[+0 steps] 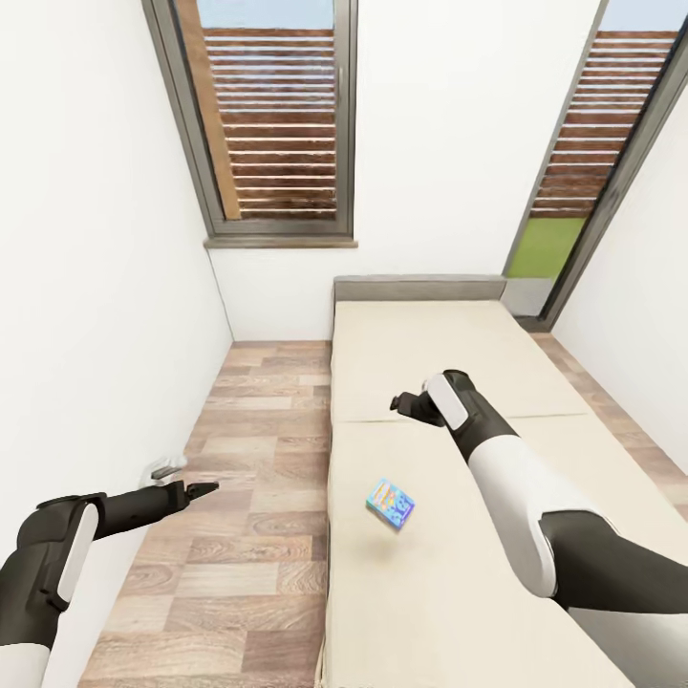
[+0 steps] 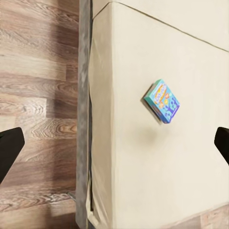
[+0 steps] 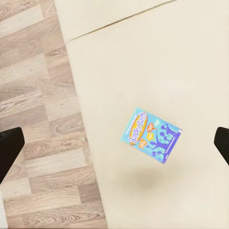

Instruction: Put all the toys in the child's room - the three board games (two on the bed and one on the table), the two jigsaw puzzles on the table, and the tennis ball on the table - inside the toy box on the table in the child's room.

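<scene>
Your board game, the blue box with purple silhouettes, lies flat on the beige cover of the bed, near its left edge and in the nearer half, alone on the cover. In the head view its long axis runs diagonally, from near right toward far left. The right wrist view shows its printed face up.

Your right arm reaches forward over the bed, wrist bent, with the right gripper hanging above the cover beyond the box and well apart from it. Its fingers stand spread and empty.

Your left arm stretches out low over the wood-plank floor left of the bed, near the white wall. The left gripper points toward the bed, fingers apart, holding nothing.
</scene>
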Motion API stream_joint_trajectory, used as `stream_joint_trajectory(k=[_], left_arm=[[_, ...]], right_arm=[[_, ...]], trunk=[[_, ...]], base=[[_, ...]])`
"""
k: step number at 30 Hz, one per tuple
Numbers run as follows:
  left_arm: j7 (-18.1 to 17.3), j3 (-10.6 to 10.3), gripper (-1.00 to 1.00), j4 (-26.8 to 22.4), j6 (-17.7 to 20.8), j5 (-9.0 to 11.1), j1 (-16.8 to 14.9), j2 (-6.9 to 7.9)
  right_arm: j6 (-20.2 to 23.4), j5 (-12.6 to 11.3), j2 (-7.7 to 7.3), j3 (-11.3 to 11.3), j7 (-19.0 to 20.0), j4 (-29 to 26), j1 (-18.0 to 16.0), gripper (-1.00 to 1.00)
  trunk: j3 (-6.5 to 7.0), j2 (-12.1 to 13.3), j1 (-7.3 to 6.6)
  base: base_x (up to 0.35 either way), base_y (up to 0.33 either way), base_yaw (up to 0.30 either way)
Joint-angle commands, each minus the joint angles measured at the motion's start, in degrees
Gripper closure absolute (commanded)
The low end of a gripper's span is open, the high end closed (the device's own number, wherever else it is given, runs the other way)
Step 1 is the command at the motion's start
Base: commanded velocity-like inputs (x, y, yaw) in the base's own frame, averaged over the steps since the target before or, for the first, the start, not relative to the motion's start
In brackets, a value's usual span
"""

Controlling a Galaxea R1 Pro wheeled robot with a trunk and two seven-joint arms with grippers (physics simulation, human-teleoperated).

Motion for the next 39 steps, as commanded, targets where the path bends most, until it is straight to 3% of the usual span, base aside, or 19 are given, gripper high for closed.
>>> stream_joint_trajectory(k=[1, 15, 24, 39], left_arm=[[0.1, 0.0, -1.0, 0.0, 0.5, 0.5, 0.0, 0.01], [0.1, 0.1, -1.0, 0.0, 0.5, 0.5, 0.0, 0.02], [0.1, 0.1, -1.0, 0.0, 0.5, 0.4, 0.0, 0.02], [0.1, 0.1, -1.0, 0.0, 0.5, 0.4, 0.0, 0.02]], right_arm=[[0.1, -0.5, 0.08, 0.0, -0.5, -0.1, -0.1, -1.0], [0.1, -0.2, 0.53, 0.2, -0.5, 0.0, -0.1, -1.0], [-0.1, 3.2, 0.54, 0.2, -0.5, -0.2, 0.1, -1.0], [-0.7, 3.9, 0.54, 0.2, -0.5, -0.4, 0.3, -1.0]], trunk=[[-0.21, -0.1, 0.03], [-1.54, -0.1, 0.03], [-2.39, -0.1, 0.03], [-3.31, -0.1, 0.03]], base=[[0.0, 0.0, 0.0], [0.0, 0.0, 0.0], [0.0, 0.0, 0.0], [0.0, 0.0, 0.0]])
